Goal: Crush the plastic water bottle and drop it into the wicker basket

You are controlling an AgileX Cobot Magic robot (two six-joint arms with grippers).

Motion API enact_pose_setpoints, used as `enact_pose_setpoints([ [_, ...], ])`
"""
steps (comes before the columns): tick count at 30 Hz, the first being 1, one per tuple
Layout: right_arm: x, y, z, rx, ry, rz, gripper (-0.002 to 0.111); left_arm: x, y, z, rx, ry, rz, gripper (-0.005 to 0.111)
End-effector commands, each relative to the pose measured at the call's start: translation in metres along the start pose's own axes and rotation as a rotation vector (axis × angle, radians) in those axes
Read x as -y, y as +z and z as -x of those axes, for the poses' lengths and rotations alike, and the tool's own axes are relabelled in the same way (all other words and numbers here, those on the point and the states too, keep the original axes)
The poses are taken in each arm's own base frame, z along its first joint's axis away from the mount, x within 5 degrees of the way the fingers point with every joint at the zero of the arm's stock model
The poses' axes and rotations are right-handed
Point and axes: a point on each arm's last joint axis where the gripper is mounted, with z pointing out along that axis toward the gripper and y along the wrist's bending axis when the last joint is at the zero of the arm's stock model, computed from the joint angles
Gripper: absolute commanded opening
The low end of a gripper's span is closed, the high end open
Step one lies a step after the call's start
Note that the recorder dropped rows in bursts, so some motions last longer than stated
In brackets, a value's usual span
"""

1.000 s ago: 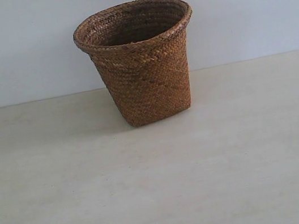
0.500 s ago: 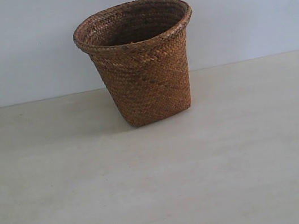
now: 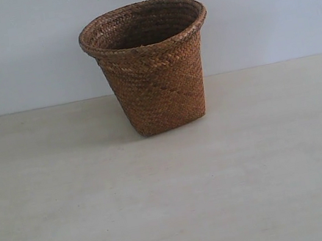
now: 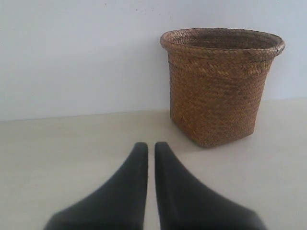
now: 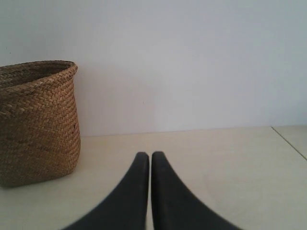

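The brown wicker basket (image 3: 152, 66) stands upright at the back of the pale table, near the white wall. It also shows in the left wrist view as the basket (image 4: 218, 86) and in the right wrist view as the basket (image 5: 38, 122). No plastic water bottle shows in any view; the basket's inside is mostly hidden. My left gripper (image 4: 151, 146) is shut with nothing between its black fingers, well short of the basket. My right gripper (image 5: 150, 155) is likewise shut and empty, off to the basket's side. Neither gripper appears in the exterior view.
The pale tabletop (image 3: 175, 204) stretches from the basket to the near edge. A white wall (image 3: 13, 52) rises right behind the basket. In the right wrist view a table edge or seam (image 5: 290, 143) runs at the far side.
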Motion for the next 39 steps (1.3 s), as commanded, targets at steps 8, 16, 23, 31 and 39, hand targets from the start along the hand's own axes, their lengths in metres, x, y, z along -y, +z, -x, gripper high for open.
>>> enact_pose_setpoints([
  [8,0.001,0.0,0.0,0.009,0.009,-0.009,0.0,-0.001,0.0,0.0,0.016,-0.019,0.006,0.005],
  [16,0.001,0.0,0.0,0.009,0.009,-0.009,0.0,-0.001,0.0,0.0,0.02,-0.014,0.007,0.005],
  [23,0.001,0.0,0.0,0.009,0.009,-0.009,0.0,-0.002,-0.006,0.001,0.03,0.079,0.02,0.005],
  [31,0.001,0.0,0.0,0.009,0.009,-0.009,0.0,-0.01,-0.02,-0.006,0.045,0.054,0.138,0.005],
  [39,0.001,0.0,0.0,0.009,0.009,-0.009,0.0,-0.015,-0.028,-0.03,0.093,-0.016,0.212,0.005],
])
